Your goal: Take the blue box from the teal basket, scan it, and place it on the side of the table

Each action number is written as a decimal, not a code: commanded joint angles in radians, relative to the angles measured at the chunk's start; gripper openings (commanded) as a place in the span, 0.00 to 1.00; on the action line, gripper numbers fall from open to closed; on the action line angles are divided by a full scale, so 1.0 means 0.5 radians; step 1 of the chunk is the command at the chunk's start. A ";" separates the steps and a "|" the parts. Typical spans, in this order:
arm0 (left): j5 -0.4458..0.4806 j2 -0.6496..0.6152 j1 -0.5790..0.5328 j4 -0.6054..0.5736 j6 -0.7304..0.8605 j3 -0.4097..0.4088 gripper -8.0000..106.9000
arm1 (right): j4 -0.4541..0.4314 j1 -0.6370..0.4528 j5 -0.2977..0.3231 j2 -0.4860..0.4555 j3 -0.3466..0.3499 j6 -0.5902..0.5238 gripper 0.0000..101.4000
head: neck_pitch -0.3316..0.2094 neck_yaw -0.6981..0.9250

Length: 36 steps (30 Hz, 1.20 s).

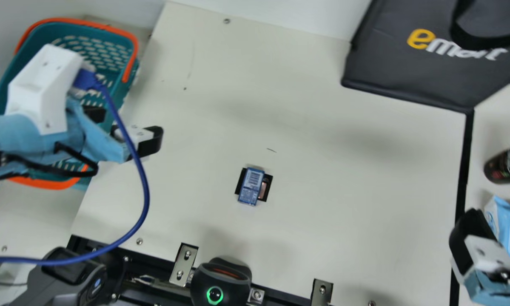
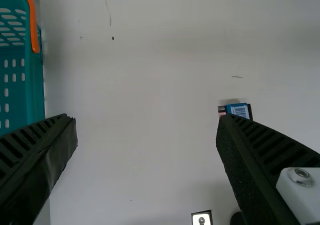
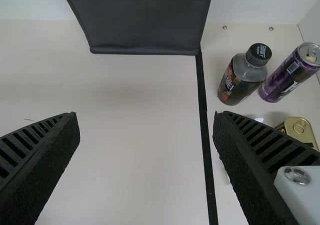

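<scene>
Between the left gripper (image 1: pixel 129 125) and right gripper (image 1: pixel 486 255), both spread wide, the blue box (image 1: pixel 251 187) lies flat (barcode end farther from the scanner (image 1: pixel 208 278)), long axis roughly toward it.

The blue box (image 1: pixel 251 187) is lying flat, well apart from the teal basket (image 1: pixel 122 91), to its right in the main view. It is showing 1 barcode on its upper face and turning 1 long side towards the basket. The basket, orange-trimmed and slotted, is standing upright. The cream desk (image 1: pixel 323 170) is spreading out beside the basket, carrying the box.
</scene>
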 commanded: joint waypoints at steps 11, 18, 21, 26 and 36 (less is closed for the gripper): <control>0.000 0.000 0.000 0.000 0.000 0.000 0.85 | 0.000 0.000 0.000 0.000 0.000 0.000 0.94 | -0.058 -0.362; 0.000 0.000 0.000 0.000 0.000 0.000 0.85 | 0.000 0.000 0.000 0.000 0.000 0.000 0.94 | -0.058 -0.362; 0.000 0.000 0.000 0.000 0.000 0.000 0.85 | 0.000 0.000 0.000 0.000 0.000 0.000 0.94 | -0.058 -0.362; -0.010 0.005 -0.003 -0.005 -0.003 0.004 0.85 | 0.000 0.000 0.000 0.000 0.000 0.000 0.94 | -0.058 -0.362; -0.058 0.112 -0.213 0.060 -0.202 -0.037 0.85 | 0.000 0.000 0.000 0.000 0.000 0.000 0.94 | -0.058 -0.362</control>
